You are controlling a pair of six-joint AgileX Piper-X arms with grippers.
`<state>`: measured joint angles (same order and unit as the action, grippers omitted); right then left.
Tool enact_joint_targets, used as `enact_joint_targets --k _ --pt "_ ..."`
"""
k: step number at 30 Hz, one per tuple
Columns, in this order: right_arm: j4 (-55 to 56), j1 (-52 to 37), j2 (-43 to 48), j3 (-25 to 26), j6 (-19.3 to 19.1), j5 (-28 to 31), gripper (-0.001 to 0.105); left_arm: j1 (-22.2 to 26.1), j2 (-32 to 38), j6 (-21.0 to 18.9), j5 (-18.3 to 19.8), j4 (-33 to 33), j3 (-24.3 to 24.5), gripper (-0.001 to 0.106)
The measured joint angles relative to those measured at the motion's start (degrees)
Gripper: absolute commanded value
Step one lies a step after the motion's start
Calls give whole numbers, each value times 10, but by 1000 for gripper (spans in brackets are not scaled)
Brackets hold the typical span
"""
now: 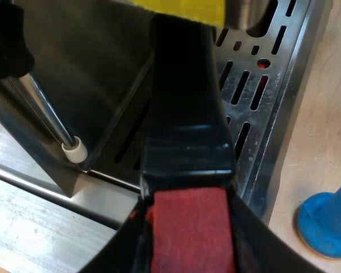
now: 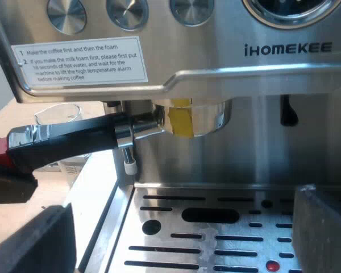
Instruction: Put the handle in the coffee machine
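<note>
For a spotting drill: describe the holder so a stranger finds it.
Find the steel machine. Under its front sits the holder, a metal cup with yellow tape. Unlike the thin white-tipped wand nearby, it has a thick black handle ending in red.

The holder [image 2: 111, 133] is raised into the round mount under the coffee machine [image 2: 256, 74] front, above the slotted drip tray [image 2: 227, 236]. Its metal cup carries a yellow strip [image 2: 181, 120]. The glossy black handle [image 1: 184, 131] juts sideways, nearly level, ending in a red end [image 1: 190, 230].
</note>
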<state>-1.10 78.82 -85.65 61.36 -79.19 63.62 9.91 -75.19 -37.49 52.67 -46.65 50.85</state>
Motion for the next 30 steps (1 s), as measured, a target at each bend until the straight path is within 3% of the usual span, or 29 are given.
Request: enact_joint_targets --k 20,24,30 --pt "0 0 0 -14 0 1 78 0 -5 4 10 34 0 0" --pt "0 0 0 -14 0 1 78 0 -5 -31 26 38 0 0" --pt "0 0 0 -14 0 1 78 0 -5 -41 29 38 0 0"
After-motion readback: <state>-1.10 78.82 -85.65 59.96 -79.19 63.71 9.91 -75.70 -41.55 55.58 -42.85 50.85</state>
